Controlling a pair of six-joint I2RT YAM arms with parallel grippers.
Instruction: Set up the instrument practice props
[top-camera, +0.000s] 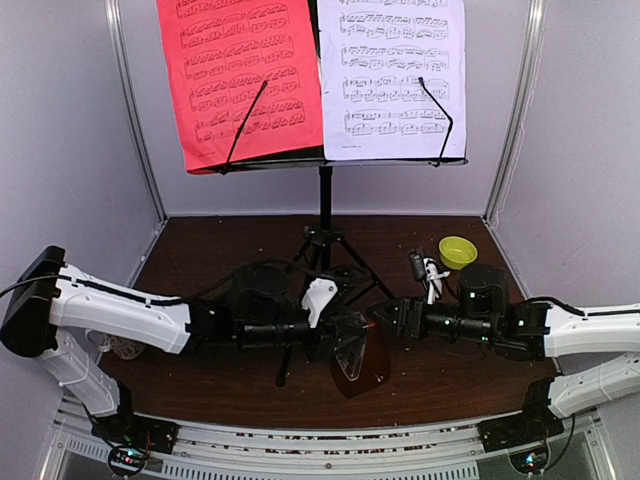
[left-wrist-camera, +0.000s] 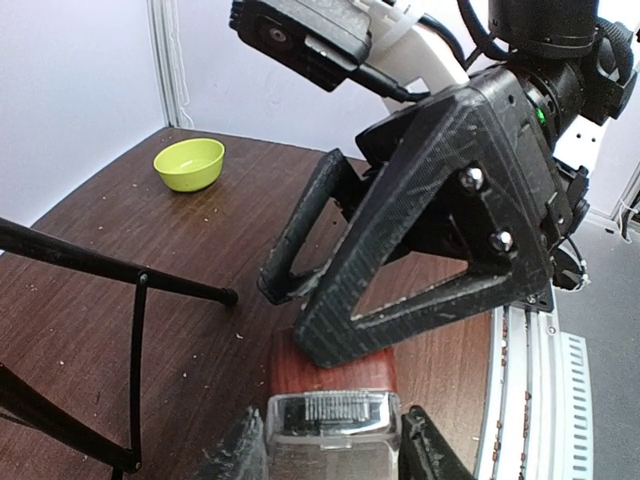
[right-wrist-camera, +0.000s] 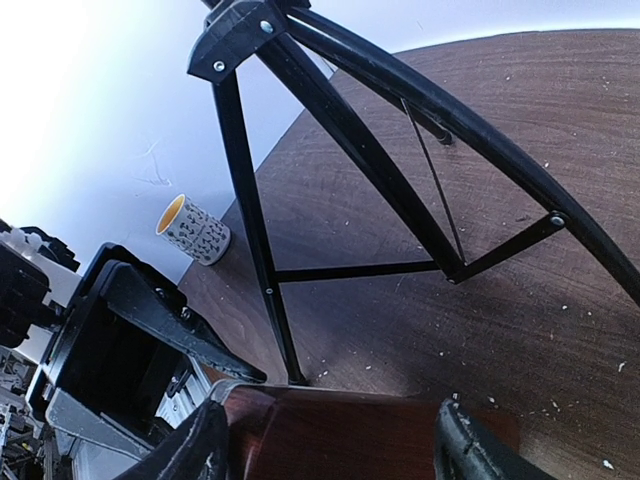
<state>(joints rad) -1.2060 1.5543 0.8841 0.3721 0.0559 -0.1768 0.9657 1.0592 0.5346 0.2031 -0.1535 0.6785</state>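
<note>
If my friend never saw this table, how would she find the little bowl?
Find the tall black music stand in the middle of the brown table. Look to the right of its legs, toward the back right corner, where the bowl sits on the wood. It is the only bright yellow-green thing there, small and round.

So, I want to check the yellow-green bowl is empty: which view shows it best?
The left wrist view: the bowl sits whole and unblocked, its inside visible and seemingly empty. The top external view shows it too, but smaller. The right wrist view does not show it.
</note>
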